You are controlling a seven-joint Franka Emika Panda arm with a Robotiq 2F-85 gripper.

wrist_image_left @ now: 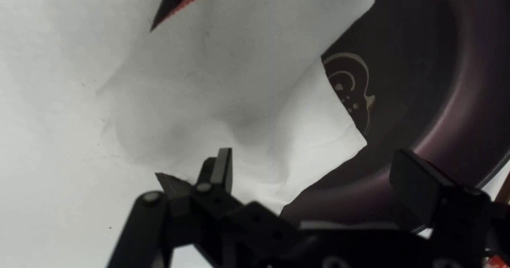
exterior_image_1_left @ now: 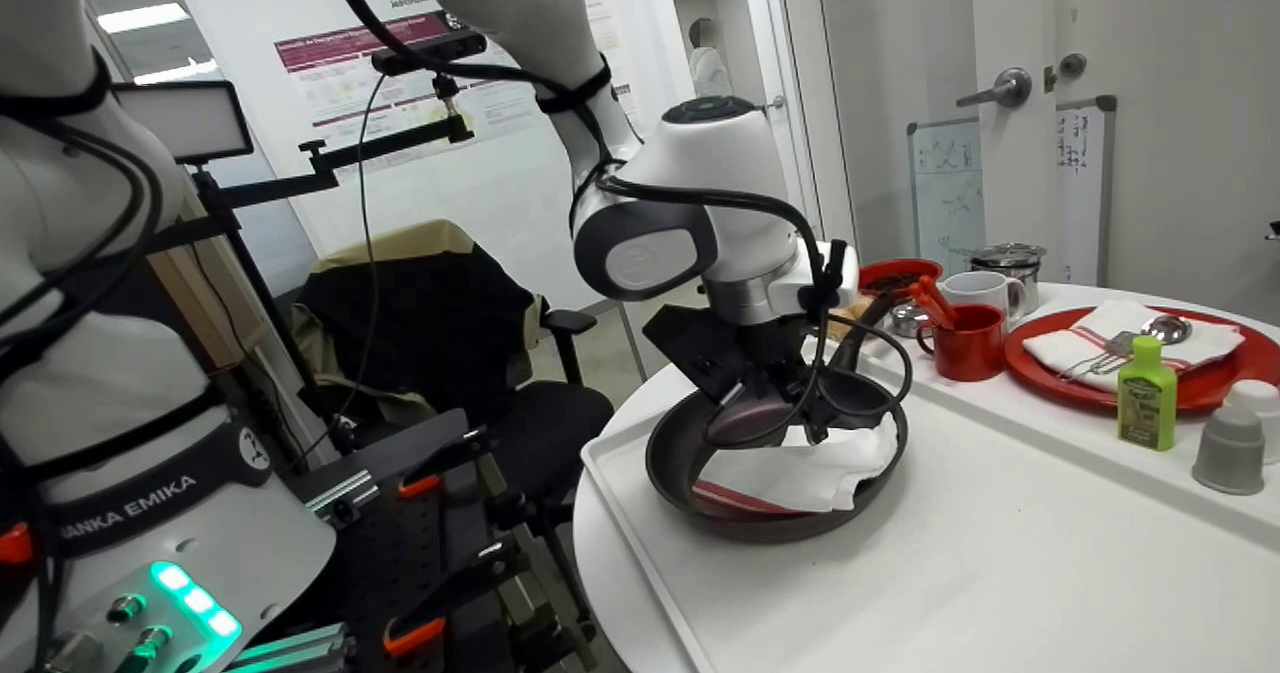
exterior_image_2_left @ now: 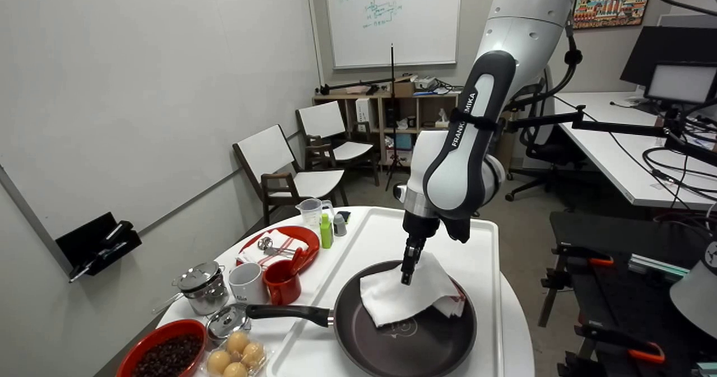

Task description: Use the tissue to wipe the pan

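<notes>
The black pan (exterior_image_2_left: 414, 352) sits on a white tray, its dark handle (exterior_image_2_left: 291, 312) pointing toward the mugs. Draped inside it is the tissue (exterior_image_2_left: 392, 298), a white cloth with red stripes that covers part of the pan floor; folds and a red edge show in both exterior views. My gripper (exterior_image_2_left: 407, 280) points down over this cloth, within the pan's outline. In the wrist view the gripper (wrist_image_left: 312, 156) has its fingers (wrist_image_left: 223, 170) wide apart, holding nothing. Cloth and the pan's wall (wrist_image_left: 442, 128) show past them. Whether a fingertip touches the cloth I cannot tell.
Beside the tray (exterior_image_2_left: 496, 254) stand a red mug (exterior_image_2_left: 283, 287), a white mug (exterior_image_2_left: 248, 284), a metal pot (exterior_image_2_left: 206, 293), eggs (exterior_image_2_left: 236, 354) and a red bowl (exterior_image_2_left: 134, 354). A red plate (exterior_image_1_left: 1040, 363) bears another striped cloth and utensils, near a green bottle (exterior_image_1_left: 1147, 398) and a grey shaker (exterior_image_1_left: 1230, 453).
</notes>
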